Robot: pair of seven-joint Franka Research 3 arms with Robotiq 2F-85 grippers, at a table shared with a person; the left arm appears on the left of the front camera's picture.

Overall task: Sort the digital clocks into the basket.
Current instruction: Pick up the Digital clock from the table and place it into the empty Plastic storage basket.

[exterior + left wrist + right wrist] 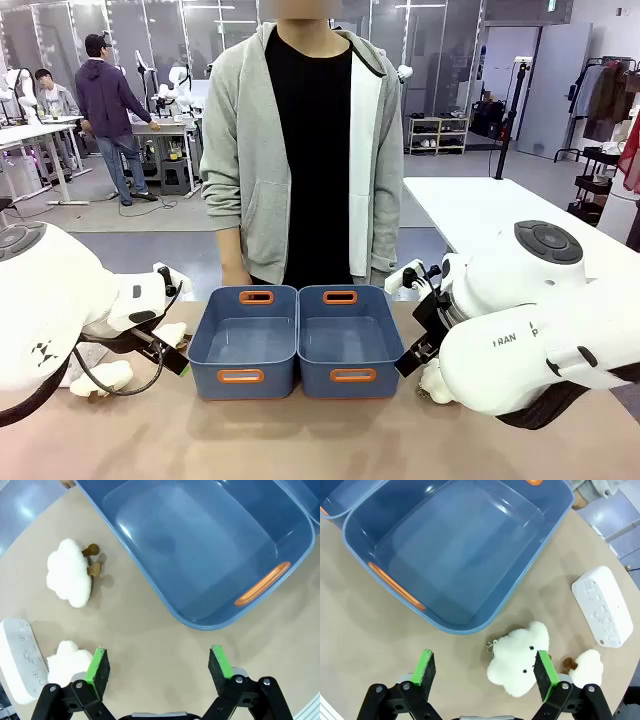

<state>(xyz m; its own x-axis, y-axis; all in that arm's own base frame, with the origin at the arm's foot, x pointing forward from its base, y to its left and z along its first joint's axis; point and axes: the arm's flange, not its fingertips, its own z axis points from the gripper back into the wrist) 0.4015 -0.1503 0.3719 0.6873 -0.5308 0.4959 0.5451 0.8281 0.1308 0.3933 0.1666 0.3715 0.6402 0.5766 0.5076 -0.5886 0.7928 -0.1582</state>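
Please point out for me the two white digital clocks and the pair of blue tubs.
First digital clock point(600, 606), right wrist view, middle of its buttoned face.
Second digital clock point(22, 657), left wrist view, middle of its buttoned face.
Blue tubs point(297, 322), front view, rims where they join.

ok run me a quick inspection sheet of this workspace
surface: tan table, no spills seen
job's things: left basket and right basket, joined, both empty; left clock and right clock lie on the table outside them
clutter: four plush toys, two by the left clock, two by the right clock
grippers: left gripper open, holding nothing; right gripper open, holding nothing, one finger over a plush toy
cables: black cable loops under the left arm
surroundings: person in a grey hoodie stands at the far side; other people and tables farther off
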